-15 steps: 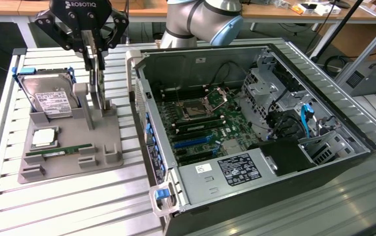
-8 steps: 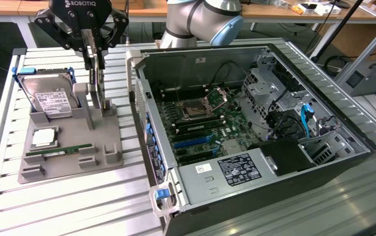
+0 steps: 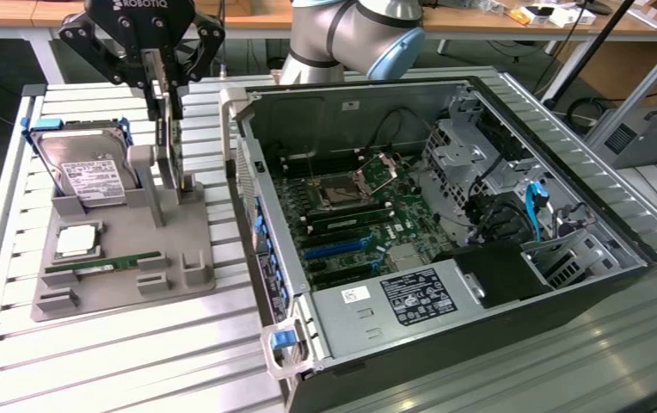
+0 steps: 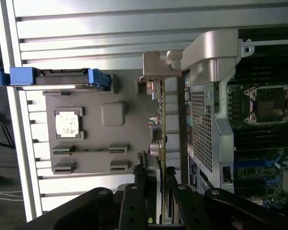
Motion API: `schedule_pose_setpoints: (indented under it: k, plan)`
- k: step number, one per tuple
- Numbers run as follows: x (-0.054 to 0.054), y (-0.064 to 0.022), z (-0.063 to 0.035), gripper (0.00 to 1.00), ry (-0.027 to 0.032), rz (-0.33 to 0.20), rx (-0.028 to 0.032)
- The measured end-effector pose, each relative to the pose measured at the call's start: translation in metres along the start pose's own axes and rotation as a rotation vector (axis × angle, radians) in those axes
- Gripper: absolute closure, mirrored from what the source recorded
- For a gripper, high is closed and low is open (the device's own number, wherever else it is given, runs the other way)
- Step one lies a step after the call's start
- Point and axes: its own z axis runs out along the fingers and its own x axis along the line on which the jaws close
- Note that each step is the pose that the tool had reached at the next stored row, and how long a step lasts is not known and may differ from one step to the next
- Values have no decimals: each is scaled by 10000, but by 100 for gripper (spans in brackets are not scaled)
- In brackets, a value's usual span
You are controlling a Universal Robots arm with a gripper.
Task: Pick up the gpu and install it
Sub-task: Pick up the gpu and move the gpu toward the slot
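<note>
**Exterior view: claw closed on the upright gpu over the parts holder**

In the upper left of the exterior frame the gpu (image 3: 174,151) stands on edge, a thin dark card seen almost end-on. Its lower edge reaches down to a slotted block on the grey parts holder (image 3: 122,297). Whether it sits in the slot or hangs just clear of it cannot be told. The claw (image 3: 168,99) comes down from the top edge of the frame and has the card's upper part between its two fingers (image 4: 134,199). The jaws are mostly closed and pressed to either face. The wrist view looks along the card's thin edge, with one black finger on each side of it and the silver bracket (image 4: 156,72) at the far end.

On the holder, toward the exterior view's left of the card, a hard drive (image 3: 82,168) in a blue carrier stands propped. Below it in the frame lie a square silver processor (image 3: 77,241) and a narrow green RAM stick (image 3: 105,263). The holder rests on the slatted tabletop (image 3: 111,361).

Just beside it, across the centre and right of the frame, the open computer case (image 3: 455,370) lies on its side. It shows the motherboard (image 3: 358,219), the processor socket (image 3: 338,191) and the power supply (image 3: 403,297) toward the lower edge. The robot arm (image 3: 358,34) rises behind the case at top centre.
</note>
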Motion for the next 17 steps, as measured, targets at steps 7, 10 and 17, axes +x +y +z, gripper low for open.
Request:
schedule_pose_setpoints:
  k: [7, 10, 17]
  plan:
    - [-1, -1, -18, 73, 0, -1, 3]
    - [-1, -2, -27, 73, 0, -1, 4]
    - [-2, -3, -55, 73, 0, -1, 7]
